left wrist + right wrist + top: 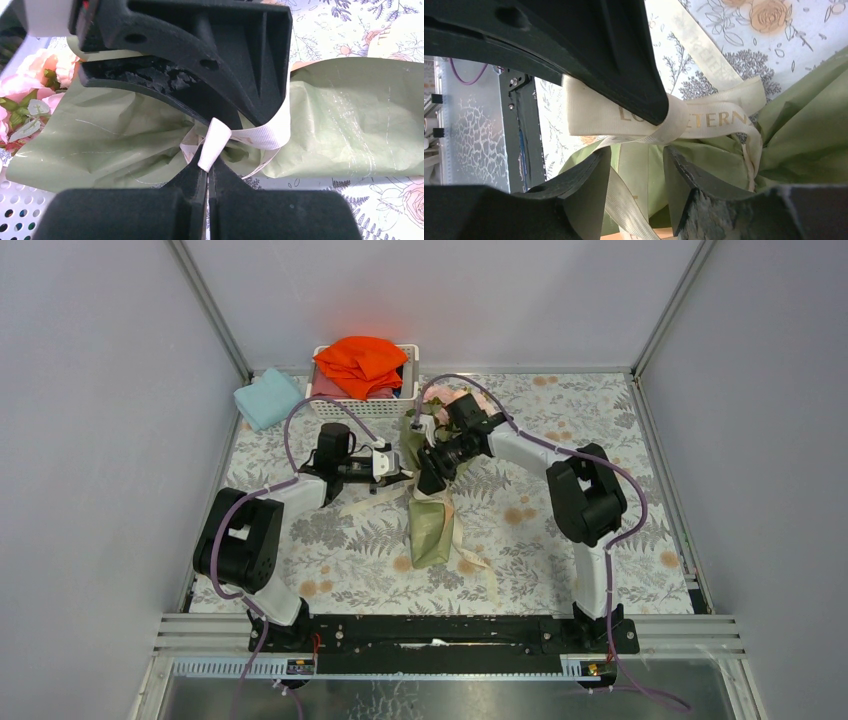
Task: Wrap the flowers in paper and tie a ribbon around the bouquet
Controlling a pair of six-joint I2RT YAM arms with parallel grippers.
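Your left gripper [207, 169] is clenched on the ribbon [257, 136] at the knot, your right gripper [636, 165] stands released with 1 tail loose in its gap (both arms equally near), across the waist of the bouquet [432, 525], long axis near-to-far, flowers [455, 398] far.

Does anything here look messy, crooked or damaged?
Nothing is spilled. The ribbon is bunched and twisted at the knot, pinching the paper into deep creases. In the left wrist view, one black finger pad looks scuffed and flaking.
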